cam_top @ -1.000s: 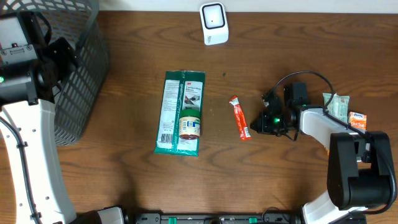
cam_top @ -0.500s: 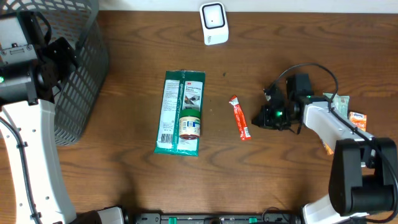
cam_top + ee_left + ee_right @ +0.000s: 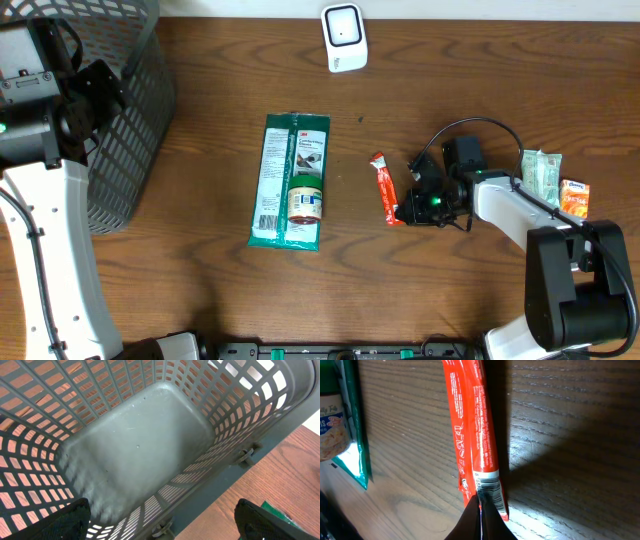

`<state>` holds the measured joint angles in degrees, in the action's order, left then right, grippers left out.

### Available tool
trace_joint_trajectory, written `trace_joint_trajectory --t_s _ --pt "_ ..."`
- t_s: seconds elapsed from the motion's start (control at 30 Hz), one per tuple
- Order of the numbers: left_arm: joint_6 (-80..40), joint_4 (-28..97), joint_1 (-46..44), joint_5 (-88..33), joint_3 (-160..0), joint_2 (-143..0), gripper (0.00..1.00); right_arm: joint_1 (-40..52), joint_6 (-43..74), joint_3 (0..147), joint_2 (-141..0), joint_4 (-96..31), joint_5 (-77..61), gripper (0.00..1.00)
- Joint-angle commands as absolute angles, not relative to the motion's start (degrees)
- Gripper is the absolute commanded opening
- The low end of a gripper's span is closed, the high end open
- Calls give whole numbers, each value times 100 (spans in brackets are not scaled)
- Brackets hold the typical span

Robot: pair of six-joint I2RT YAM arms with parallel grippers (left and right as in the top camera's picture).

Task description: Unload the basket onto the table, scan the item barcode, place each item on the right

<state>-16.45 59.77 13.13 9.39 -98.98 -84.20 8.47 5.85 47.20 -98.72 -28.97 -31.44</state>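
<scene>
my right gripper (image 3: 481,514), pressed together, touches the glossy red stick packet (image 3: 472,435); left gripper (image 3: 165,522) spread over grey lattice basket (image 3: 125,445)

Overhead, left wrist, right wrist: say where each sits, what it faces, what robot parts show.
Overhead: above table, facing down; left arm, right arm, basket, red packet.
Left wrist: over the basket, looking in; open left gripper at lower corners.
Right wrist: low over the red packet's barcode; shut right gripper at bottom.
Shared: overhead and right wrist show the red packet.

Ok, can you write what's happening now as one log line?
task: scan barcode | right gripper: shut, tips at barcode end of red packet | left gripper: open, over grey basket
</scene>
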Motion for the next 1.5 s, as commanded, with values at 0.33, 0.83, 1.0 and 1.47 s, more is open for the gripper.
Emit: trace_joint_trajectory --t_s 0.33,0.83,1.0,1.47 --pt "-1590 5981 1343 1013 -9933 -8423 93 869 617 5411 -9470 -3203 -3450 20" --pt "-1590 5979 1343 1013 -9933 -8423 92 1380 502 5944 -9837 -1977 -1776 54" --pt "-1590 5979 1343 1013 -9933 -8423 92 1767 502 5944 -10368 -1647 -1599 53" --pt "-1590 5981 1343 1013 -9933 -8423 92 1610 1028 5953 -10508 -2751 486 34"
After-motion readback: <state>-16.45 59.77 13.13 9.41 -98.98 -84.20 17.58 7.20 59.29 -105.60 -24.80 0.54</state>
